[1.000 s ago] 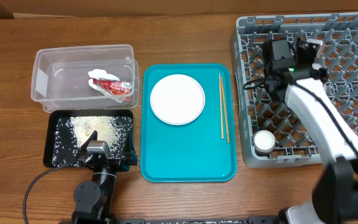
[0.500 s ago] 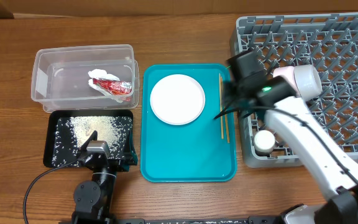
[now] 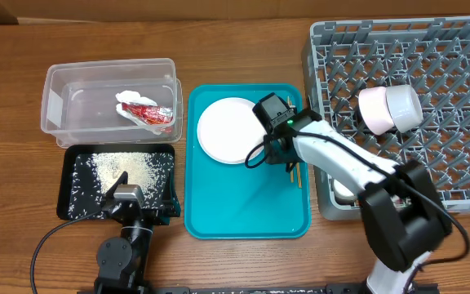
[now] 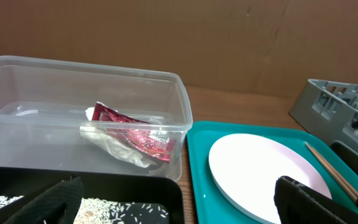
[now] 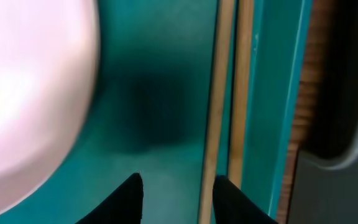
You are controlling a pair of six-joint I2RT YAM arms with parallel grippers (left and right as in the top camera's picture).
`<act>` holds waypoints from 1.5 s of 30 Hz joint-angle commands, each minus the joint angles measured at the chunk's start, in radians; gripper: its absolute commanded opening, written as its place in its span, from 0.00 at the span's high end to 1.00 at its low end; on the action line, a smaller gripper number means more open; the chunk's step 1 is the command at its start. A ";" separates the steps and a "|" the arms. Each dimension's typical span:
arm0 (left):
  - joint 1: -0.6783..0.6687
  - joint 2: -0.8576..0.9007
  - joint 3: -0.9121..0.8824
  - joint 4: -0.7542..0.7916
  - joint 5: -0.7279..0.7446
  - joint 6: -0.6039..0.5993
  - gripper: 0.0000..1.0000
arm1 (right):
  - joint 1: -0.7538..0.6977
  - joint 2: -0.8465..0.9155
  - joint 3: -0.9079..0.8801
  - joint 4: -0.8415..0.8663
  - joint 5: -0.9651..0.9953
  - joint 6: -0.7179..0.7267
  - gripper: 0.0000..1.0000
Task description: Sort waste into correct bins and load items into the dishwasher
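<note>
Right arm (image 3: 341, 159) reaches left from the rack (image 3: 447, 82) over the teal tray (image 3: 243, 204), wrist pitched down. I read the right end effector (image 5: 179, 196) as narrowly parted and holding nothing, above the chopsticks (image 5: 219, 74) lying just right of the plate (image 3: 227, 131). Left end effector (image 4: 179, 205) is spread wide, parked at the black tray's (image 3: 64, 184) near edge.

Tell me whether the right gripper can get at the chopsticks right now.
Probably yes: the right gripper hangs open close above the bare chopsticks; only the teal tray rim beside them may crowd one finger.
</note>
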 commanded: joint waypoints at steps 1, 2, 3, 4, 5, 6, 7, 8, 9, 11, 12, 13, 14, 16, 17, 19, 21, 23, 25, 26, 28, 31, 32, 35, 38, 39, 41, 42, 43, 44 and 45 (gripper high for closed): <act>-0.003 -0.004 -0.003 0.002 0.004 0.001 0.00 | -0.003 0.040 -0.004 0.005 0.022 0.010 0.63; -0.003 -0.004 -0.003 0.002 0.004 0.001 0.00 | -0.003 0.050 -0.004 0.004 0.022 0.010 0.63; -0.003 -0.004 -0.003 0.002 0.004 0.001 0.00 | -0.003 0.060 -0.004 0.004 0.022 0.010 0.63; -0.003 -0.004 -0.003 0.002 0.004 0.001 0.00 | -0.003 0.071 -0.004 0.004 0.022 0.010 0.63; -0.003 -0.004 -0.003 0.002 0.004 0.001 0.00 | -0.003 0.077 -0.004 0.003 0.016 0.010 0.63; -0.003 -0.004 -0.003 0.002 0.004 0.001 0.00 | -0.003 0.085 -0.005 0.002 0.006 0.010 0.64; -0.003 -0.004 -0.003 0.002 0.004 0.001 0.00 | -0.003 0.088 -0.006 0.000 -0.012 0.010 0.66; -0.003 -0.004 -0.003 0.002 0.004 0.001 0.00 | -0.003 0.091 -0.009 -0.001 -0.032 0.010 0.69; -0.003 -0.004 -0.003 0.002 0.004 0.001 0.00 | -0.003 0.091 -0.010 -0.006 -0.048 0.009 0.78; -0.003 -0.004 -0.003 0.002 0.004 0.001 0.00 | -0.003 0.090 -0.007 -0.023 -0.061 0.008 0.94; -0.003 -0.004 -0.003 0.002 0.004 0.001 0.00 | -0.001 0.087 0.000 -0.037 -0.061 0.009 0.96; -0.003 -0.004 -0.003 0.002 0.004 0.001 0.00 | 0.000 0.082 0.009 -0.050 -0.061 0.009 0.96; -0.003 -0.004 -0.003 0.002 0.004 0.001 0.00 | 0.000 0.074 0.019 -0.062 -0.061 0.009 0.96; -0.003 -0.004 -0.003 0.002 0.004 0.001 0.00 | -0.001 0.041 0.045 -0.089 -0.060 0.009 0.96; -0.003 -0.004 -0.003 0.002 0.004 0.001 0.00 | -0.001 0.018 0.057 -0.098 -0.060 0.009 0.96; -0.003 -0.004 -0.003 0.002 0.004 0.001 0.00 | -0.002 -0.046 0.082 -0.110 -0.055 0.009 0.96; -0.003 -0.004 -0.003 0.002 0.004 0.001 0.00 | -0.005 -0.117 0.103 -0.114 -0.034 0.009 0.96; -0.003 -0.004 -0.003 0.002 0.004 0.001 0.00 | -0.014 -0.201 0.119 -0.113 0.014 0.009 0.96; -0.003 -0.004 -0.003 0.002 0.004 0.001 0.00 | -0.029 -0.280 0.122 -0.109 0.084 0.009 0.96; -0.003 -0.004 -0.003 0.002 0.004 0.001 0.00 | -0.039 -0.311 0.122 -0.109 0.119 0.009 0.96; -0.003 -0.004 -0.003 0.002 0.004 0.001 0.00 | -0.068 -0.359 0.122 -0.113 0.183 -0.008 0.96; -0.003 -0.004 -0.003 0.002 0.004 0.001 0.00 | -0.126 -0.377 0.122 -0.110 0.210 -0.107 0.96; -0.003 -0.004 -0.003 0.002 0.004 0.001 0.00 | -0.146 -0.372 0.120 -0.108 0.208 -0.128 0.96; -0.003 -0.004 -0.003 0.002 0.004 0.001 0.00 | -0.204 -0.344 0.108 -0.101 0.171 -0.141 0.96; -0.003 -0.004 -0.003 0.002 0.004 0.001 0.00 | -0.249 -0.302 0.078 -0.089 0.125 -0.141 0.96; -0.003 -0.004 -0.003 0.002 0.004 0.001 0.00 | -0.258 -0.289 0.066 -0.085 0.126 -0.141 0.96; -0.003 -0.004 -0.003 0.002 0.004 0.001 0.00 | -0.274 -0.260 0.052 -0.081 0.125 -0.149 0.96; -0.003 -0.004 -0.003 0.002 0.004 0.001 0.00 | -0.278 -0.250 0.052 -0.087 0.126 -0.152 0.96; -0.003 -0.004 -0.003 0.002 0.004 0.001 0.00 | -0.277 -0.246 0.052 -0.092 0.123 -0.167 0.95; -0.003 -0.004 -0.003 0.002 0.004 0.001 0.00 | -0.277 -0.246 0.052 -0.099 0.117 -0.198 0.93; -0.003 -0.004 -0.003 0.002 0.004 0.001 0.00 | -0.269 -0.249 0.054 -0.106 0.119 -0.214 0.91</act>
